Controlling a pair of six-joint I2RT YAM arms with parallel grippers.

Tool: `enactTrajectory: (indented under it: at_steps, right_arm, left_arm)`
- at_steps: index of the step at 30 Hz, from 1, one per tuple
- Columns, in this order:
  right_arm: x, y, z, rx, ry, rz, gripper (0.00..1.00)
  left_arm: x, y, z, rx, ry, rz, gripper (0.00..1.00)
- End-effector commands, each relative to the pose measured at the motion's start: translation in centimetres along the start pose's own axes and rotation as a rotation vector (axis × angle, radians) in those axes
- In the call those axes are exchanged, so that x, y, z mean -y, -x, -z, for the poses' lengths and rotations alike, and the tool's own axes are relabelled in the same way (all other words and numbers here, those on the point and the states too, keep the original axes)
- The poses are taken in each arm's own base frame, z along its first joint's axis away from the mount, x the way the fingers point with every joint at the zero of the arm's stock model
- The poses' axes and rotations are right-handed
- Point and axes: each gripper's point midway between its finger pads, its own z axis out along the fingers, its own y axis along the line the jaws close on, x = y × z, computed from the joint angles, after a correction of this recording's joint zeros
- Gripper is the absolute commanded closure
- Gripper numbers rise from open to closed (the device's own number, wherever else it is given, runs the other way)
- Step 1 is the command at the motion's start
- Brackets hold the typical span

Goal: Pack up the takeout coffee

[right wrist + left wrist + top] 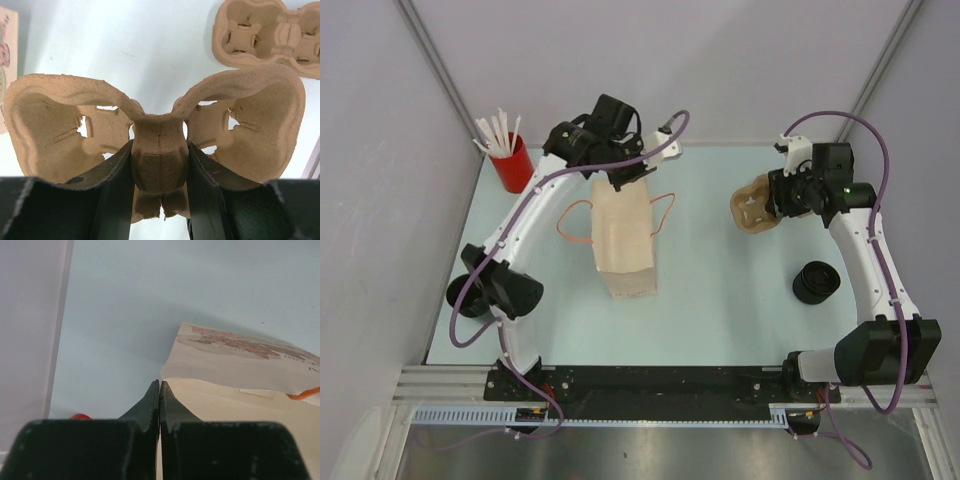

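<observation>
Top camera shows the coffee cup (815, 282) on the table well right of the paper bag (623, 240); left of the bag, a red cup (512, 168) holds straws (498, 130). The wrist cams add more: right gripper (160, 145) clamped on a cardboard tray (250, 120) by its middle ridge, second tray (267, 37) beyond; left gripper (159, 387) fully closed at the bag's top edge, can't tell if it's pinching paper.

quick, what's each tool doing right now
left tool: closed at the rim of the paper bag; cannot tell if paper is pinched
right tool: closed on the middle of the cardboard cup carrier
</observation>
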Motion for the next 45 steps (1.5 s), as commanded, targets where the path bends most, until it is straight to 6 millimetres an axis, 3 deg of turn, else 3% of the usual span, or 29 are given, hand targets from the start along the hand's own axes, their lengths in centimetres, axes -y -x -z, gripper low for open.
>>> enactTrajectory:
  at_steps: [1,7,16,19,22,23,25,26,29,32,33,37,38,41,42,43,44,45]
  right_arm:
    - [1.3,1.1,0.4,0.046,-0.055,-0.024,0.63]
    - [1.8,1.0,0.3,0.047,-0.081,-0.030,0.63]
    - [2.4,1.0,0.3,0.044,-0.115,-0.034,0.63]
    - [2.6,1.0,0.2,0.045,-0.126,-0.036,0.63]
    - [2.8,1.0,0.2,0.046,-0.134,-0.037,0.63]
    - [2.8,1.0,0.2,0.046,-0.136,-0.038,0.63]
    - [2.9,1.0,0.3,0.046,-0.142,-0.038,0.63]
    - [3.8,0.8,0.5,0.048,-0.162,-0.056,0.63]
    - [3.9,0.8,0.5,0.049,-0.165,-0.057,0.63]
    - [4.0,0.8,0.5,0.047,-0.166,-0.060,0.63]
    - [4.0,0.7,0.5,0.046,-0.168,-0.064,0.63]
    - [4.2,0.8,0.7,0.054,-0.166,-0.067,0.63]
    - [4.1,0.9,0.8,0.059,-0.164,-0.066,0.63]
    - [4.0,0.9,0.7,0.057,-0.156,-0.066,0.63]
    - [3.9,0.8,0.7,0.056,-0.154,-0.066,0.63]
    - [3.9,0.9,0.7,0.060,-0.150,-0.064,0.63]
    - [3.8,1.0,0.7,0.062,-0.146,-0.062,0.63]
    - [3.8,1.1,0.8,0.069,-0.145,-0.057,0.63]
  left_arm:
    - [1.3,2.9,-0.4,0.051,-0.029,-0.109,1.00]
    - [2.4,5.7,-1.9,0.098,-0.022,-0.174,0.99]
    - [3.2,10.0,-2.0,0.215,0.014,-0.212,0.95]
    - [3.2,11.0,-1.9,0.249,0.027,-0.208,0.88]
    - [3.2,11.5,-2.1,0.259,0.037,-0.203,0.69]
    - [3.1,11.7,-2.1,0.266,0.043,-0.202,0.49]
    - [3.0,12.0,-2.0,0.275,0.048,-0.199,0.42]
    - [2.9,12.1,-2.0,0.280,0.056,-0.197,0.36]
    - [2.5,12.6,-1.5,0.300,0.077,-0.185,0.14]
    - [1.3,13.9,0.6,0.349,0.143,-0.172,0.01]
    - [0.4,14.4,1.7,0.371,0.193,-0.159,0.01]
    - [-2.2,15.8,7.6,0.470,0.342,-0.097,0.01]
    - [-2.7,16.0,10.0,0.504,0.385,-0.078,0.01]
    - [-4.0,15.4,14.6,0.560,0.473,0.015,0.01]
    - [-4.6,14.7,15.9,0.572,0.495,0.043,0.01]
    - [-4.7,14.0,15.9,0.574,0.505,0.071,0.00]
    - [-4.7,13.4,18.4,0.609,0.533,0.105,0.00]
    - [-5.2,12.4,19.0,0.597,0.559,0.126,0.01]
